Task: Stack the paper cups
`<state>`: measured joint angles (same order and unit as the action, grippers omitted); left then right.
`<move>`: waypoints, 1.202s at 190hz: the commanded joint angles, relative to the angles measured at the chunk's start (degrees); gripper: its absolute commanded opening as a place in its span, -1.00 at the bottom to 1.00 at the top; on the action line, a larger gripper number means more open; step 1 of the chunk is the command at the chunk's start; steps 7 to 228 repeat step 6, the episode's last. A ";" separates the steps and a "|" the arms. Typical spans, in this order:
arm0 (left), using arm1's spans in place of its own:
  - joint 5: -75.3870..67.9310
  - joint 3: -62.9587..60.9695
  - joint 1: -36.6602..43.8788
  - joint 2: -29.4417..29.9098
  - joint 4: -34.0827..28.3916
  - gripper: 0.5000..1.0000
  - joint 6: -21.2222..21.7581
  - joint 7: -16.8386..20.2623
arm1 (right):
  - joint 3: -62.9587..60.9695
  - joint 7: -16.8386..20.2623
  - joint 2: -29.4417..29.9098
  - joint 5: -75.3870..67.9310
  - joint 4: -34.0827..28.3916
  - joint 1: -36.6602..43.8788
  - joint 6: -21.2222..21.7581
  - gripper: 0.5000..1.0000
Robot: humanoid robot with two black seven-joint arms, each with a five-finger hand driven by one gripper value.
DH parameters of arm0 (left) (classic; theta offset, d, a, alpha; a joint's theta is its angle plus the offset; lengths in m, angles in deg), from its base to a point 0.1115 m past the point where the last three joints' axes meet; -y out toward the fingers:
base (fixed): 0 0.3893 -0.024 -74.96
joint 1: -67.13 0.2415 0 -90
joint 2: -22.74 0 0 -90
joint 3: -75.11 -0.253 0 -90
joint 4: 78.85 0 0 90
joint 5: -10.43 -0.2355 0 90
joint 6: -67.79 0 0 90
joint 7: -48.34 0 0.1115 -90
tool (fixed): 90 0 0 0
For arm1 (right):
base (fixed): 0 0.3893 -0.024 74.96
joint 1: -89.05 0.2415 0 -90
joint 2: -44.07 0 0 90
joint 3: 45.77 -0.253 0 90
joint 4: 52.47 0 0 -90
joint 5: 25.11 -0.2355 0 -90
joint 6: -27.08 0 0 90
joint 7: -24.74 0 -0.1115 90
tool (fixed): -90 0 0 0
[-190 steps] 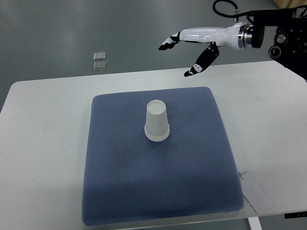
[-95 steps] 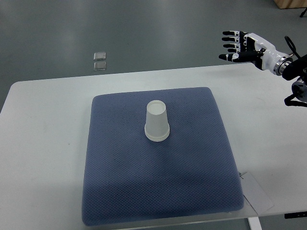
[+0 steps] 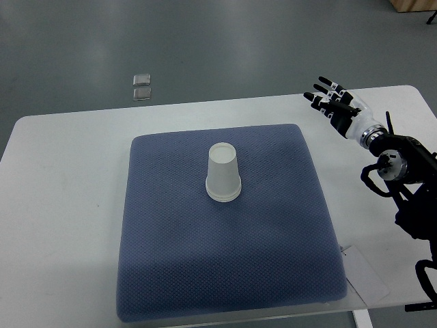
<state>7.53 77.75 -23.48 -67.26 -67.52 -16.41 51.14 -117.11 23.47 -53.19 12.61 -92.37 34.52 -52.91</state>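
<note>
Reaching in from the picture's right edge, the right arm (image 3: 399,171) angles up and to the left across the white table (image 3: 61,178), its dark jointed forearm and cabling low at the right and its white wrist section leading to the right hand (image 3: 336,107). That hand sits over the table's far right part, just beyond the upper right corner of the blue mat (image 3: 225,273) and clear of it. Its palm faces roughly up and toward the left, and the fingers (image 3: 321,87) are fanned out straight with gaps between them, black-tipped with white segments; nothing lies in the palm or between the digits, so the hand is released and empty. Well apart from it, near the middle of the mat and slightly toward the far side, stands the stack of paper cups (image 3: 224,173), upside down with the narrow base on top and the wide rim pressed to the fabric; a doubled rim at the bottom shows more than one cup nested together. The stack stands upright and untouched. On the grey floor past the table's far edge lie two small clear squares (image 3: 142,87), one just behind the other. A white card (image 3: 365,273) pokes out at the mat's near right corner, over the table edge.
</note>
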 commanded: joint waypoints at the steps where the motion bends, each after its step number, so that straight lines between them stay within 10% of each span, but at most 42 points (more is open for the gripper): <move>1: 0.00 0.00 0.00 0.00 0.00 1.00 0.00 -0.07 | -0.02 -0.32 0.85 -0.02 -0.19 -0.41 -0.09 0.66; 228: 0.00 0.00 0.00 0.00 0.00 1.00 0.00 -0.07 | -0.02 -0.50 0.85 -0.02 -0.19 -0.49 -0.09 0.66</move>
